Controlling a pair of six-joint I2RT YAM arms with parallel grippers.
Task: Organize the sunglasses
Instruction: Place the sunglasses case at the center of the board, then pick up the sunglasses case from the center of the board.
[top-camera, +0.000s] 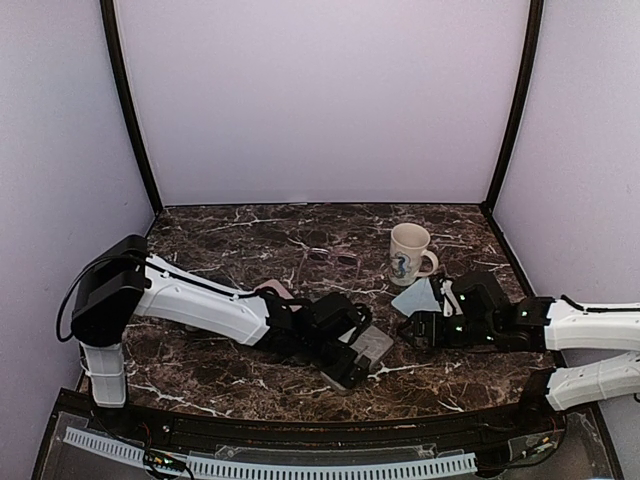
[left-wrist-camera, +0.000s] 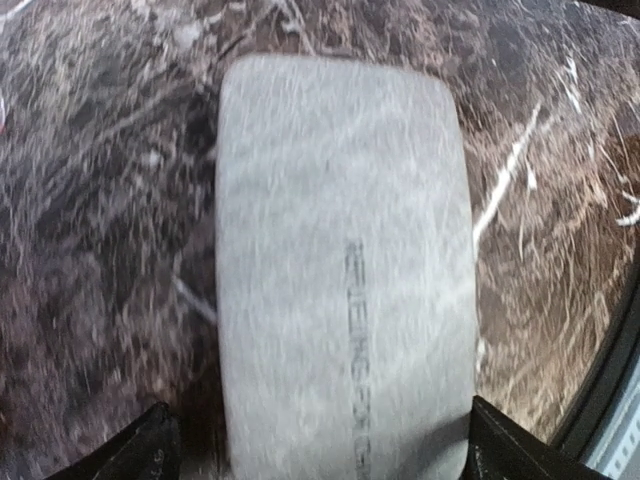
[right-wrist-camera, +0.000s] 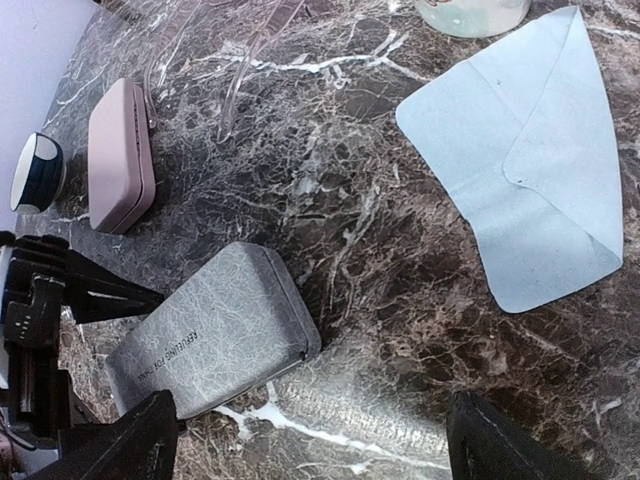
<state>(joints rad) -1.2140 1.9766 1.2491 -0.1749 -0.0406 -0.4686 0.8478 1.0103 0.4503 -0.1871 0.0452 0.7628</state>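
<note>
Dark veined marble table (top-camera: 230, 370) inside plain lilac walls. A cream mug (top-camera: 408, 255) with a blue print stands toward the back right, and a light blue cloth (right-wrist-camera: 530, 160) lies flat and partly folded just in front of it. A pink case (right-wrist-camera: 120, 155) sits toward the left, half hidden by the left arm in the top view. A grey case (left-wrist-camera: 345, 270) lies near the middle front, with a line of print on its lid.

Sunglasses (top-camera: 335, 259) – only a thin clear, pinkish-framed pair can be made out. It lies on the bare marble left of the mug, between the mug and the pink case and well apart from both grippers. It is faint against the dark stone, so its lenses are hard to read.

Both cases are closed and their contents are hidden. The mug's inside cannot be seen either.

Left gripper (left-wrist-camera: 320, 455): fingers spread wide, one on each side of the grey case's near end. A gap shows on one side, so it is not clamped. Right gripper (right-wrist-camera: 315, 445): fingers wide apart over bare marble – nothing held – with the grey case's corner just ahead and the cloth off to its side.
</note>
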